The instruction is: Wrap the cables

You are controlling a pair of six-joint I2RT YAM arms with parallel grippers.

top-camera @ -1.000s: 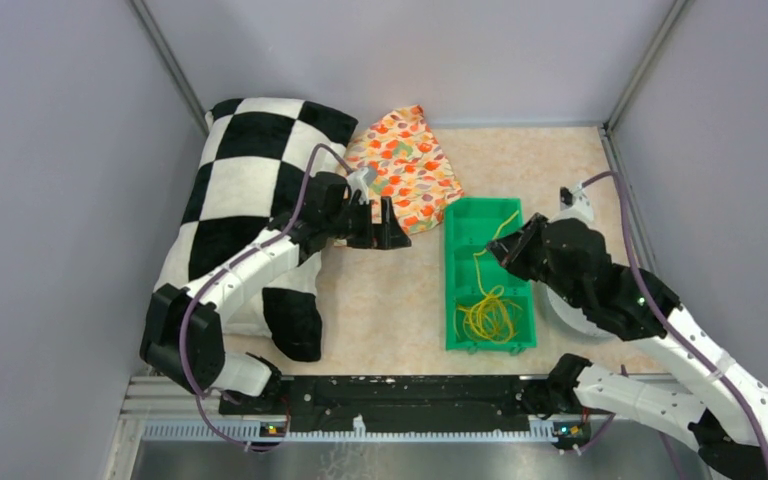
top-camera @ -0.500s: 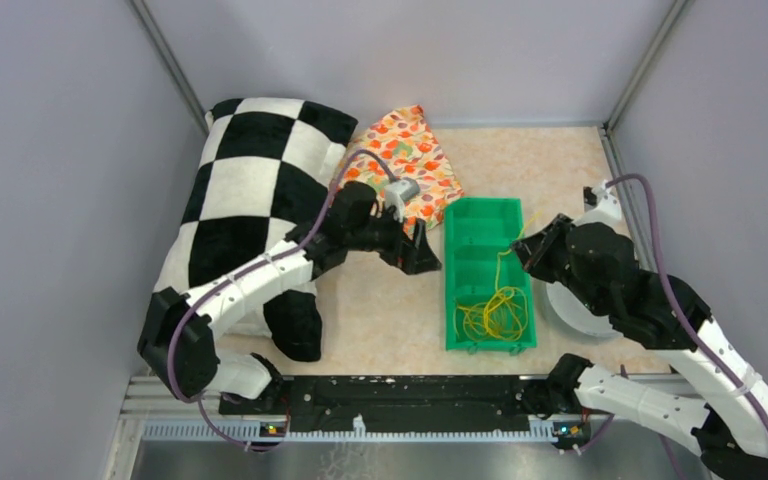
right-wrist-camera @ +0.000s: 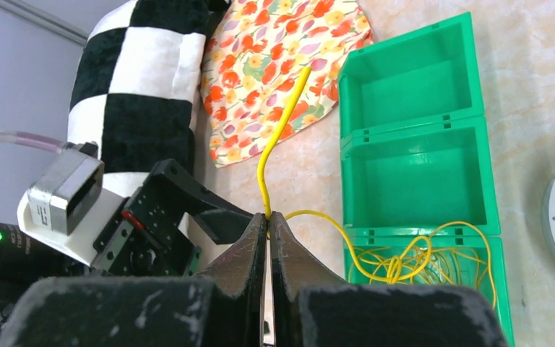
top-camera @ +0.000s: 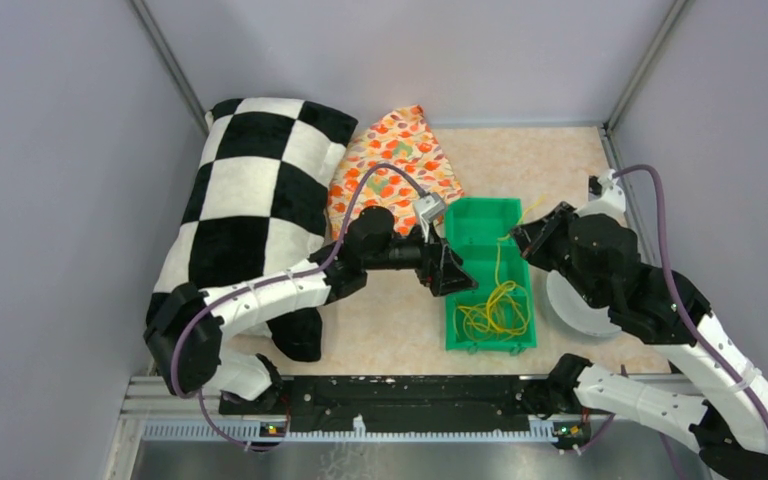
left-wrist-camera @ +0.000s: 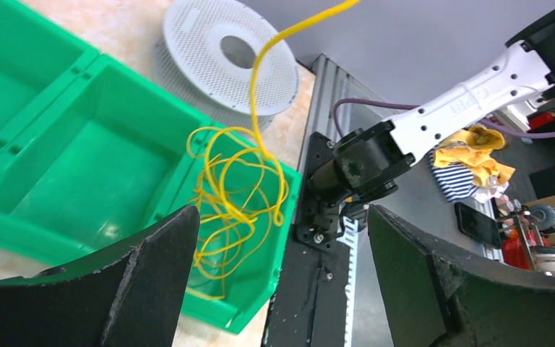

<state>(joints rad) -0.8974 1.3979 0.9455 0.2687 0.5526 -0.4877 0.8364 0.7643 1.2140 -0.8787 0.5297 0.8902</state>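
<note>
The yellow cables lie in loose loops in the near compartment of a green three-part bin. One strand rises from the bunch to my right gripper, which is shut on it above the bin's right side. In the right wrist view the gripper pinches the strand at its tips, the free end pointing up, the loops below. My left gripper is open and empty at the bin's left wall. In the left wrist view the gripper frames the cables.
A black-and-white checkered pillow lies at the left, and a floral cloth behind the bin. A white perforated disc sits right of the bin, under my right arm. Grey walls close in the sides and back.
My left arm has swung right from beside the pillow to the bin's left wall. My right gripper has drawn back and right with the strand, pulling it up from the bunch.
</note>
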